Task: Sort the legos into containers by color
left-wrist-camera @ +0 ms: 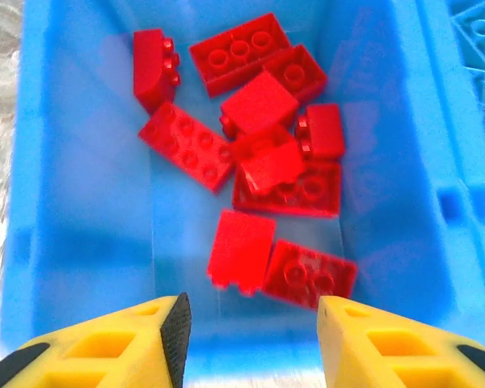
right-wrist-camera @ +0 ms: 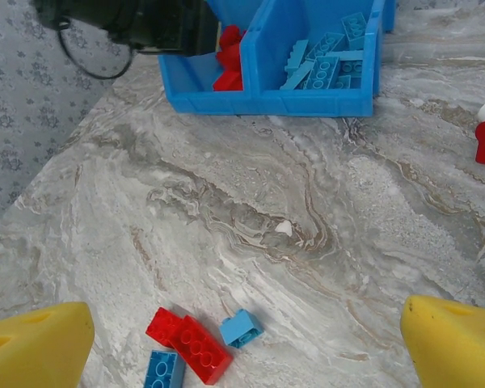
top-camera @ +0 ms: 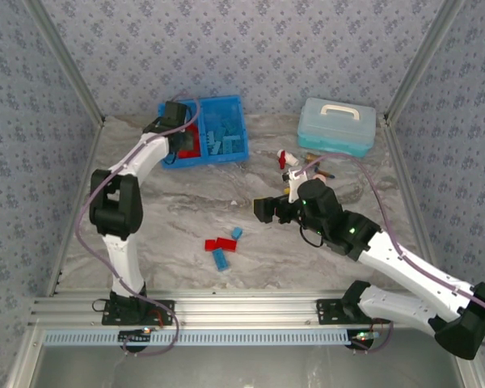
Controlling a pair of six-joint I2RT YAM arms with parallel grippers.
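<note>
Left end effector (left-wrist-camera: pixel 250 339): held over the blue bin (top-camera: pixel 226 158) at the far side of the surface (top-camera: pixel 186 210). In the left wrist view its yellow fingers (left-wrist-camera: pixel 121 343) are seen spread apart, with nothing between them.

Below it, the left-hand compartment (left-wrist-camera: pixel 81 178) of the bin is seen to hold a loose pile of red bricks (left-wrist-camera: pixel 263 162), some studs-up and some tipped on their sides. The right-hand compartment (top-camera: pixel 226 137), beyond the centre divider, is seen to hold light blue bricks (right-wrist-camera: pixel 323 65).

Right end effector (right-wrist-camera: pixel 246 323): held above the middle of the surface and pointed toward the left arm's side in the top view. Its jaws are set wide apart and nothing is gripped.

Four loose bricks (top-camera: pixel 223 245) are noted on the surface, just ahead of the right end effector and well apart from the bin:
- Two red ones (right-wrist-camera: pixel 190 347) are touching each other.
- One small light blue one (right-wrist-camera: pixel 241 328) lies just beside them.
- One blue one (right-wrist-camera: pixel 163 372) lies against their near side.

A pale teal case (top-camera: pixel 337 125) with a white handle is noted at the far right. A small red-and-white piece (top-camera: pixel 283 158) lies between the case and the bin.
</note>
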